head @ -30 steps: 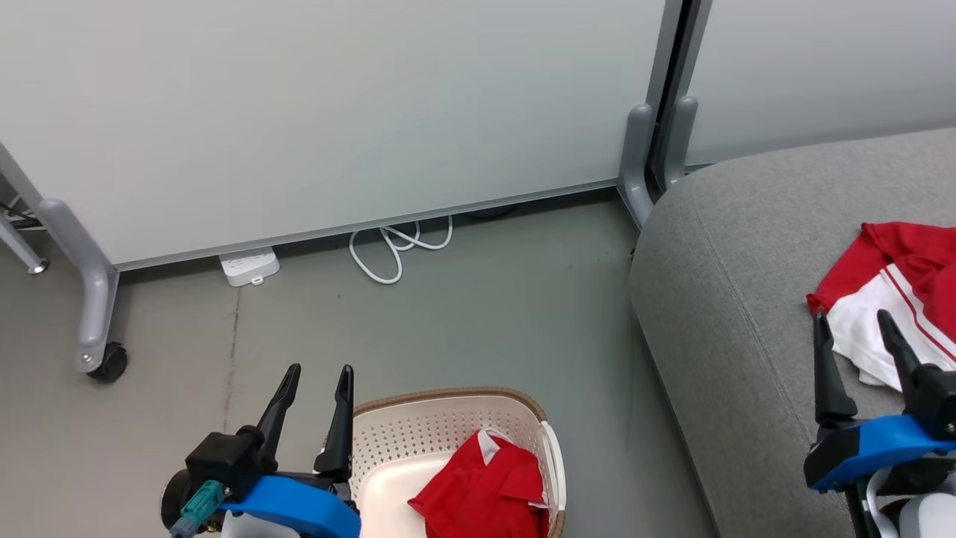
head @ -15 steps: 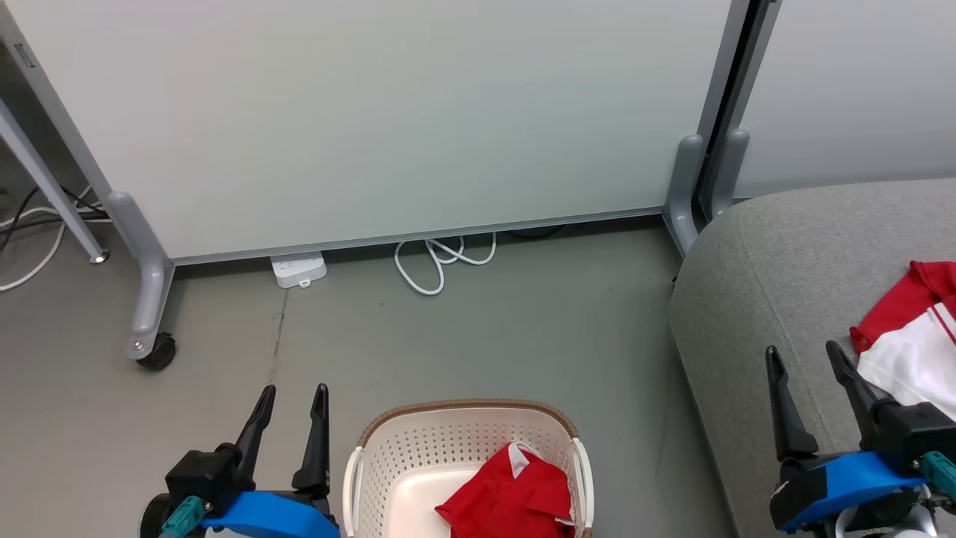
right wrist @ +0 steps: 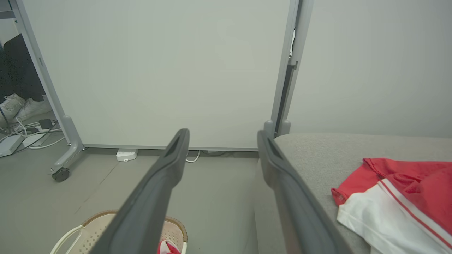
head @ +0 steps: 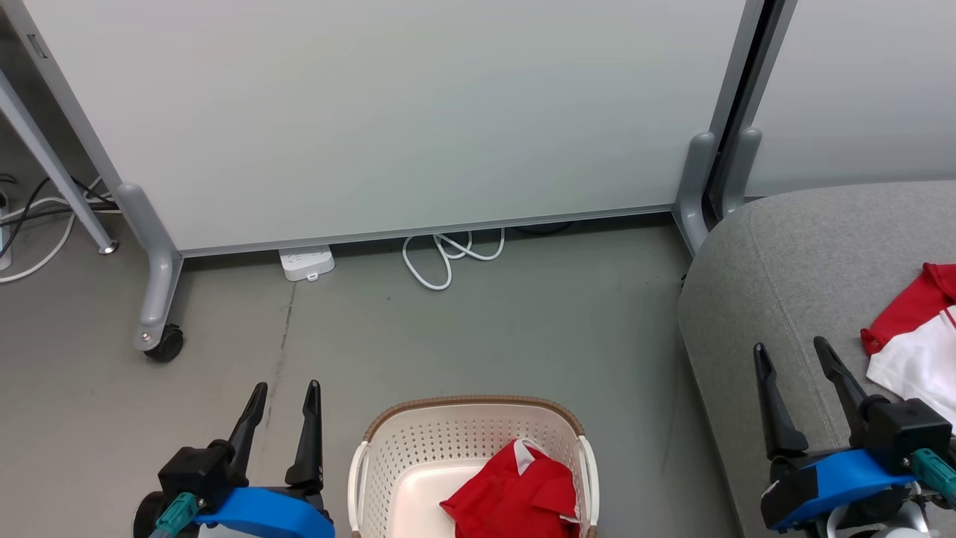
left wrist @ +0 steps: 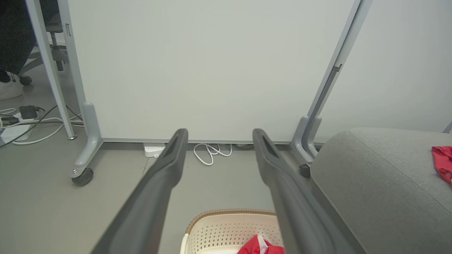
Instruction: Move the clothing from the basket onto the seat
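Observation:
A plain red garment [head: 515, 495] with a white collar lining lies in the cream perforated basket [head: 418, 441] at the bottom centre of the head view. A second piece of clothing [head: 915, 344], red with white panels, rests on the grey seat [head: 784, 261] at the right; the right wrist view shows that striped garment [right wrist: 399, 201] spread on the seat [right wrist: 317, 151]. My left gripper [head: 280, 392] stands open and empty left of the basket. My right gripper [head: 792, 351] is open and empty over the seat's front edge. The basket [left wrist: 219, 225] sits to the right of the left fingers.
White partition panels on grey wheeled feet [head: 160, 340] stand behind the floor. A white power strip [head: 306, 263] and a coiled white cable [head: 448, 254] lie at their base. More cables [head: 30, 224] trail at the far left. Shoes [right wrist: 17, 107] show beyond the panel.
The head camera has swung left, so the basket, panels and seat all sit further right in the picture. Both grippers stay open and empty. Neither garment has moved.

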Tool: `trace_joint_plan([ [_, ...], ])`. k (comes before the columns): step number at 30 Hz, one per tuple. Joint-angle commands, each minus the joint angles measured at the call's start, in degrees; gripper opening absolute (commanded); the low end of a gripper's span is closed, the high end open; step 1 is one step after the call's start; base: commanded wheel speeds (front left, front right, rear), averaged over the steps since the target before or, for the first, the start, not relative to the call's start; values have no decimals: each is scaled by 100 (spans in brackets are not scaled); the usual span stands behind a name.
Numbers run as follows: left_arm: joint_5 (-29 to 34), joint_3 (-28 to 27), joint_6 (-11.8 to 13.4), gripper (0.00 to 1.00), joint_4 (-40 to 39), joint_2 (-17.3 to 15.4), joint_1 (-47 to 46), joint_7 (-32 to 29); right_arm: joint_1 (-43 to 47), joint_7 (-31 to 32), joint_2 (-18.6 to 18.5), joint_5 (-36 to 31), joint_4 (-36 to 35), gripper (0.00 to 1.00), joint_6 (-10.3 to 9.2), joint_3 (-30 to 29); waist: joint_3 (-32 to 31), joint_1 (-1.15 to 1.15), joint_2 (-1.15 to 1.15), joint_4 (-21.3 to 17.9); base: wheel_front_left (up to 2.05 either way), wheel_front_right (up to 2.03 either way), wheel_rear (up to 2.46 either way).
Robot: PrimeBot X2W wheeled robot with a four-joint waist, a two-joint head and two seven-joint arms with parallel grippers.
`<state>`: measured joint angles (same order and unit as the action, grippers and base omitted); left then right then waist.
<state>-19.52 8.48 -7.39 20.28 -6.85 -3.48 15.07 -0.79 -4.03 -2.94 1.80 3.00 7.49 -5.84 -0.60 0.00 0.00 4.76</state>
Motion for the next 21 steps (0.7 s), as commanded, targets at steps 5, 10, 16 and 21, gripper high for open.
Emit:
trace_joint_plan([
  [5,36,17,-13,100,-7,27,-54,15,77,-6,8,65,-16,100,1,47,51,0,0,-28,0,0,0],
  [10,37,40,-13,100,-31,45,-115,15,13,-9,7,87,-27,100,1,92,155,0,0,-51,0,0,0],
  [16,31,70,-13,100,-57,59,-218,15,-173,-8,7,60,-99,100,1,154,425,0,0,-109,0,0,0],
  [21,39,121,-13,100,-44,64,-424,15,-407,12,7,40,-197,100,1,271,920,0,0,-267,0,0,0],
])
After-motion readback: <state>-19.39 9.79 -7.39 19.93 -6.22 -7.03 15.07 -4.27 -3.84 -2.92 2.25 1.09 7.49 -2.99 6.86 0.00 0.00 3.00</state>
